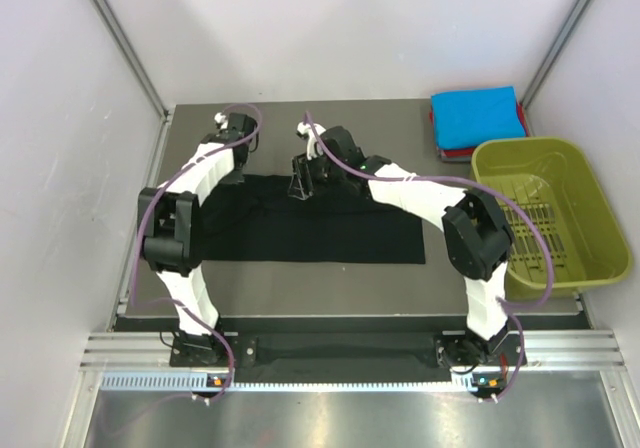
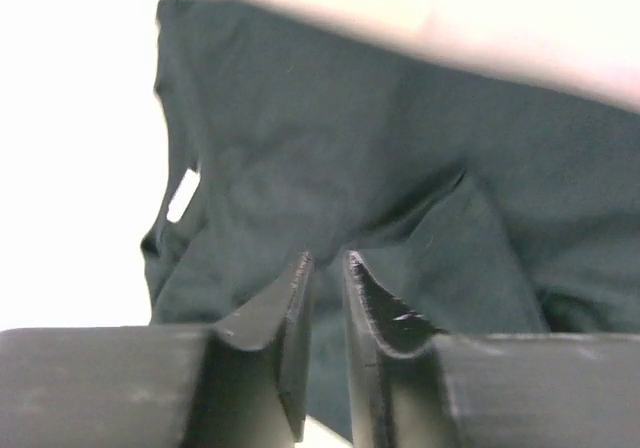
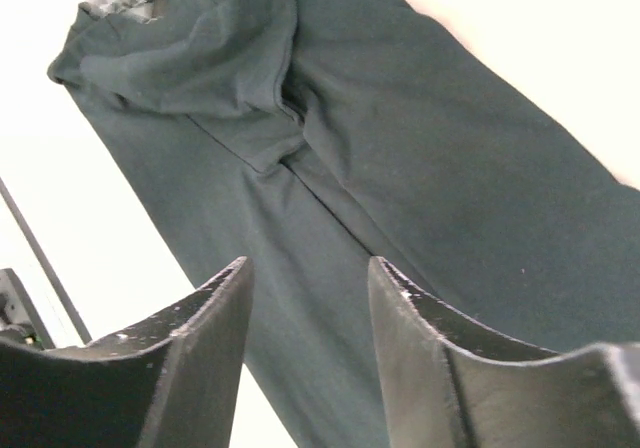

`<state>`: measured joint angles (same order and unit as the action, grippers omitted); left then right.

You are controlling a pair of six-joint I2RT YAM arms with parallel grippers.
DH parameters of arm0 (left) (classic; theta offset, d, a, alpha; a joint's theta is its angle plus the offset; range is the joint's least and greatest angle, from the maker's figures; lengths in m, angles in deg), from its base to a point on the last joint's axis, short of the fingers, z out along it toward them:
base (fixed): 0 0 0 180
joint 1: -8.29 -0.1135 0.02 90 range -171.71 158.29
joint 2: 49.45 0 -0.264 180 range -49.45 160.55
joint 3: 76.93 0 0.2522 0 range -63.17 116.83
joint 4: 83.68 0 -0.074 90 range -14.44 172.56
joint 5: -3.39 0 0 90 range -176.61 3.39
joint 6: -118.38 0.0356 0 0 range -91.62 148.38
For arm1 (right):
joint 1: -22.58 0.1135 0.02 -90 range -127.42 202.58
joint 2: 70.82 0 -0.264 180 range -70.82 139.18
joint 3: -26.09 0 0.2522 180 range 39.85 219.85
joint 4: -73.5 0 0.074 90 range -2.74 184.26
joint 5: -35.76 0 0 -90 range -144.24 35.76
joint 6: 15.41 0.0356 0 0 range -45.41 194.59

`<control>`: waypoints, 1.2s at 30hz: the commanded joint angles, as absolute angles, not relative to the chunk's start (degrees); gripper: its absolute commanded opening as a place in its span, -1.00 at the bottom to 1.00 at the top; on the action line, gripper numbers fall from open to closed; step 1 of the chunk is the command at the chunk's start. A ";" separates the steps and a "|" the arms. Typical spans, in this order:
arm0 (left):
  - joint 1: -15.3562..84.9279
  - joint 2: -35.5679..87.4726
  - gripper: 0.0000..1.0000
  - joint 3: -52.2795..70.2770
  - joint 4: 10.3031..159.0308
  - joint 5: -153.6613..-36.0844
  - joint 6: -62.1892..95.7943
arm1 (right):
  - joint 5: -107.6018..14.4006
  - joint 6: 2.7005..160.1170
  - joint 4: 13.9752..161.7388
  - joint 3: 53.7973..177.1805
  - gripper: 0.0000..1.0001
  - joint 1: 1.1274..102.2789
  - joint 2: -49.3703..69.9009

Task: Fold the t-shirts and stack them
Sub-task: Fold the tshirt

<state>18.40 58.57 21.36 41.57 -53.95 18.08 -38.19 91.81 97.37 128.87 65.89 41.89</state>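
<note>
The black t-shirt [image 1: 330, 223] lies spread as a long folded band across the middle of the table [image 1: 400, 283], and both arms reach over its far edge. The left end effector [image 2: 328, 263] hangs just above the cloth near the shirt's left end, its fingers [image 2: 290, 308] a narrow slit apart with nothing pinched between them. The right end effector [image 3: 308, 278] hovers over the band's middle, its fingers plainly apart and empty, a seam and a bunched sleeve ahead of them.

The shirt's near edge runs straight, with bare table between it and the arm bases. To the right, an olive-green basket [image 1: 590, 208] sits at the table's edge, just past the right arm's elbow. Behind it, a folded blue t-shirt [image 1: 478, 116] rests on a red t-shirt [image 1: 455, 153] in the far right corner.

The black cloth is soft, matte knit with shallow wrinkles; the basket is rigid slotted plastic; the table is smooth grey.
</note>
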 commanded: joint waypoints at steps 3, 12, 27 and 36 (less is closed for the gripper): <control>18.13 49.35 -0.86 13.17 36.12 -62.94 6.41 | -36.49 94.63 97.81 134.07 -0.13 67.40 43.97; 9.79 52.32 -1.00 7.33 39.14 -66.48 1.67 | -30.61 98.41 93.33 141.07 -0.38 68.45 50.81; 2.93 51.97 -1.00 1.43 44.51 -64.38 0.26 | -26.47 106.41 77.69 153.05 -0.74 72.58 67.69; 2.14 49.78 -1.00 1.25 44.86 -61.84 0.79 | -30.50 110.54 80.83 159.65 -0.74 72.94 76.84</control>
<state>3.23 52.30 1.80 42.64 -64.63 1.25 -28.31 108.85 82.14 156.56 72.16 74.89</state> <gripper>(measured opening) 0.012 0.130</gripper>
